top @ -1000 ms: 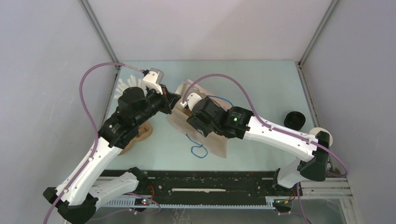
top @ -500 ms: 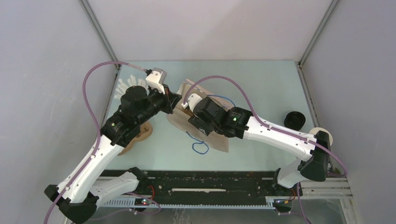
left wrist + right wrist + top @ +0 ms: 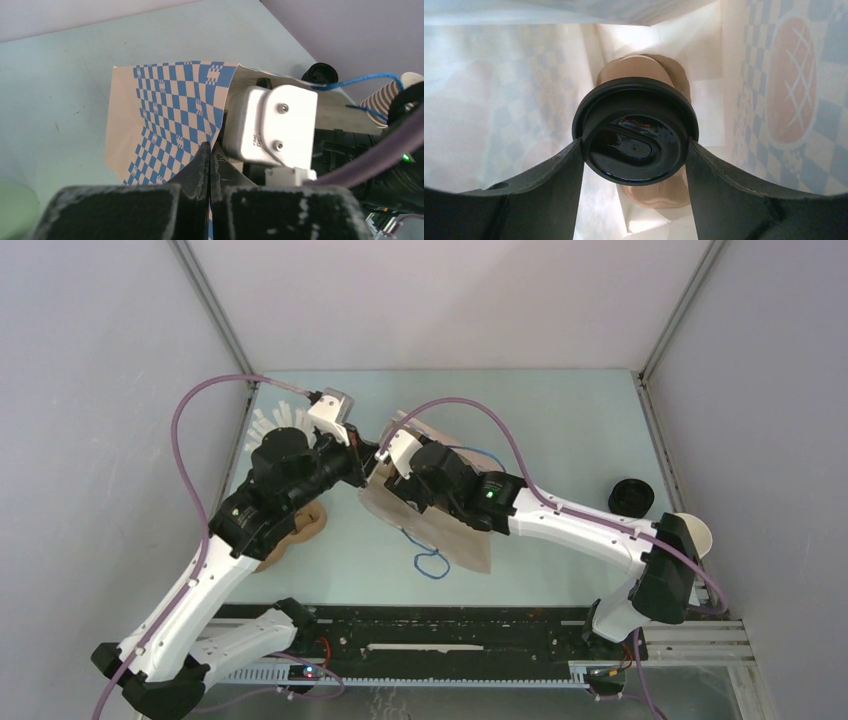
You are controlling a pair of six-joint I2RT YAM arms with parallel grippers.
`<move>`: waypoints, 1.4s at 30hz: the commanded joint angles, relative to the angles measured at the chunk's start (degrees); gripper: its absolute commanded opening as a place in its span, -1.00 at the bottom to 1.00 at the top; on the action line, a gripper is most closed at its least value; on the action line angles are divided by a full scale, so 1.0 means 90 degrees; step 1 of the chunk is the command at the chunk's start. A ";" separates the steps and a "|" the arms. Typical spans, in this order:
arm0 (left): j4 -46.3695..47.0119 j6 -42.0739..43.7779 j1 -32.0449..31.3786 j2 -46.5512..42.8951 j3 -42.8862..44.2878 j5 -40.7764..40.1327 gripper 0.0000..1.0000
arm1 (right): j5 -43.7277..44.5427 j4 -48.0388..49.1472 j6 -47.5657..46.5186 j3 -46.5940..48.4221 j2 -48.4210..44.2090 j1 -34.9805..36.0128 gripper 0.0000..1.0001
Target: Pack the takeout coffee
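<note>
Right gripper (image 3: 635,150), pinching the coffee (image 3: 634,127) inside the bag (image 3: 499,100), should lower it upright; bottom clearance looks unclear.

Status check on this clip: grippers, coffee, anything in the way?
Left gripper shut on checkered bag rim, mouth held open. Right gripper holding takeout coffee, cup inside the bag. Tan item visible inside, under the cup.

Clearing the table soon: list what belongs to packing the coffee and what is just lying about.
In use: takeout coffee, held by right gripper; checkered bag, pinched by left gripper.
Lying about: black lid; tan curled item; cup; white sticks.
</note>
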 commanded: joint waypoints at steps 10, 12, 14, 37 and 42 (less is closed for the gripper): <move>-0.0077 0.0397 -0.0029 -0.0011 0.0067 0.0052 -1.00 | -0.0090 0.0547 -0.0234 -0.0368 0.0010 -0.0229 -0.75; -0.0074 0.0433 -0.0028 0.0011 0.0084 0.0038 -1.00 | -0.0078 0.0460 -0.0222 -0.0372 -0.0024 -0.0206 -0.76; -0.0085 0.0482 -0.0028 0.0022 0.0095 -0.0001 -1.00 | -0.0149 0.0325 -0.0223 -0.0372 -0.0106 -0.0193 -0.76; -0.0146 0.0696 -0.0029 -0.0061 0.0025 0.0030 -1.00 | -0.0102 0.0963 -0.0353 -0.0684 0.0191 -0.0357 -0.77; -0.0134 0.0743 -0.0029 -0.0129 -0.0027 -0.0016 -1.00 | -0.0097 0.0565 -0.0083 -0.0779 -0.0022 -0.0380 -0.77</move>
